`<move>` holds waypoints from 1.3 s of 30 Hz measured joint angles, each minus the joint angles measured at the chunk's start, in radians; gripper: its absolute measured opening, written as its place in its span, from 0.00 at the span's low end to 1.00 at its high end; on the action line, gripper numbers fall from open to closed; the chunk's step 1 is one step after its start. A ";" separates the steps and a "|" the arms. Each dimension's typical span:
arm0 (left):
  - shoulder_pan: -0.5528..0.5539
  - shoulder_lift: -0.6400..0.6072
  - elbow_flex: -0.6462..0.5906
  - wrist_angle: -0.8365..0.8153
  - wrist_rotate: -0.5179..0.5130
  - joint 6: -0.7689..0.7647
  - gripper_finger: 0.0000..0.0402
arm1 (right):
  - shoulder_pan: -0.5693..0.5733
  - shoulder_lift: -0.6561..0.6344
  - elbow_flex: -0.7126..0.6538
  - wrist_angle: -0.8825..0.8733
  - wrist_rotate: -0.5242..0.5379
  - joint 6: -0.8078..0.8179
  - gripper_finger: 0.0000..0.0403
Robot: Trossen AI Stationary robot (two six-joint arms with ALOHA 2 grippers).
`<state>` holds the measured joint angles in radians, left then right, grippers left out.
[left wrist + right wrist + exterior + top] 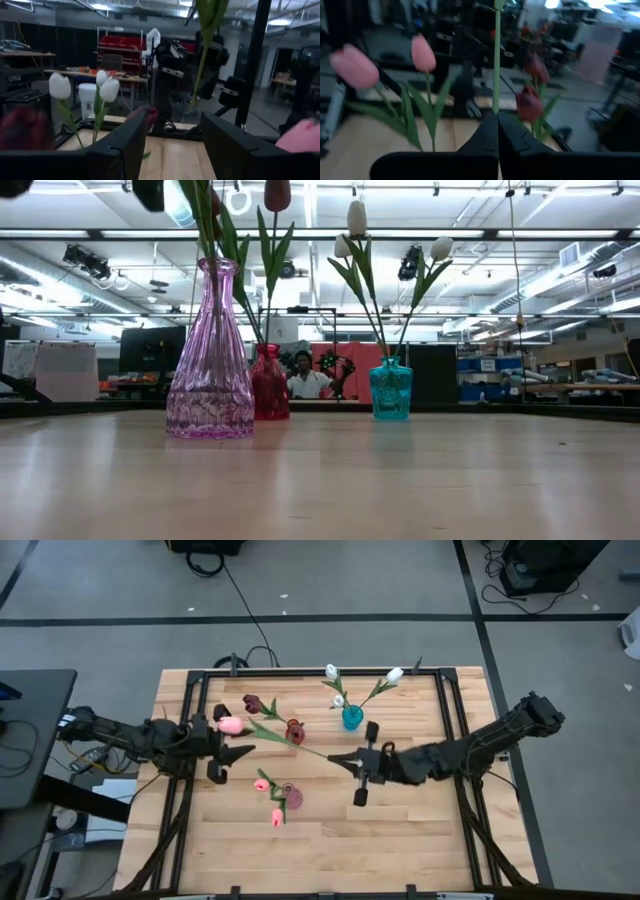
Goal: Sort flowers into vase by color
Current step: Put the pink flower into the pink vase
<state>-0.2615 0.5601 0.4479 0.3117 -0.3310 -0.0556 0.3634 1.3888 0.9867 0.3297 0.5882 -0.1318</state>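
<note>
A pink tulip with a long green stem hangs in the air between my arms, its bud by my left gripper. That gripper is open, and the stem and a leaf pass just in front of its fingers. My right gripper is shut on the stem's other end. Three vases stand upright on the table. The teal vase holds white tulips, the red vase holds maroon ones, and the pink vase holds pink ones. My right gripper pinches the tulip's bare stem end between its two shut fingers. It comes level from the table's right, and the stem runs straight on from the fingertips, along them, toward the left arm. The flower is lifted clear of the table.
The three vases cluster around the table's middle and far half, their flowers standing tall. Bare wood lies along the near side. A black frame rail runs along the far edge. A person sits beyond the table.
</note>
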 joint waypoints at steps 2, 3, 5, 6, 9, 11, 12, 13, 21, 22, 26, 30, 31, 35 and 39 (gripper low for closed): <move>0.000 0.026 0.060 -0.068 0.000 0.008 0.48 | -0.034 0.003 -0.001 0.046 -0.070 -0.007 0.00; 0.000 0.044 0.082 -0.089 0.000 0.012 0.48 | -0.053 0.016 -0.001 0.086 -0.102 -0.012 0.00; 0.000 0.086 0.114 -0.099 0.000 0.024 0.48 | -0.080 0.049 -0.001 0.158 -0.155 -0.034 0.00; 0.000 0.110 0.128 -0.099 0.001 0.028 0.48 | -0.094 0.075 0.000 0.202 -0.181 -0.048 0.00; 0.000 0.175 0.180 -0.108 0.002 0.058 0.48 | -0.124 0.149 0.016 0.277 -0.218 -0.080 0.00; 0.000 0.210 0.220 -0.107 0.002 0.074 0.48 | -0.139 0.187 0.037 0.310 -0.229 -0.101 0.00; 0.000 0.228 0.235 -0.119 0.003 0.077 0.48 | -0.145 0.204 0.048 0.327 -0.236 -0.108 0.00; 0.000 0.245 0.250 -0.122 0.005 0.078 0.48 | -0.151 0.220 0.060 0.345 -0.245 -0.112 0.00; 0.000 0.314 0.285 -0.110 0.007 0.078 0.48 | -0.171 0.314 0.093 0.409 -0.276 -0.139 0.00; 0.000 0.315 0.285 -0.106 0.004 0.078 0.48 | -0.171 0.320 0.093 0.417 -0.275 -0.141 0.00; 0.000 0.315 0.285 -0.112 -0.012 0.072 0.41 | -0.171 0.333 0.093 0.434 -0.269 -0.136 0.03; 0.000 0.315 0.285 -0.126 -0.025 0.070 0.19 | -0.171 0.345 0.093 0.427 -0.273 -0.108 0.10; 0.000 0.315 0.285 -0.136 -0.025 0.072 0.11 | -0.171 0.345 0.093 0.407 -0.276 -0.105 0.12; 0.000 0.303 0.285 -0.166 -0.023 0.073 0.04 | -0.168 0.330 0.093 0.348 -0.264 -0.075 0.18; -0.006 0.250 0.326 -0.306 -0.025 0.053 0.03 | -0.160 0.287 0.093 0.234 -0.266 -0.005 0.23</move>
<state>-0.2672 0.8100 0.7736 0.0061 -0.3563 -0.0027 0.2032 1.6753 1.0801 0.5635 0.3217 -0.1363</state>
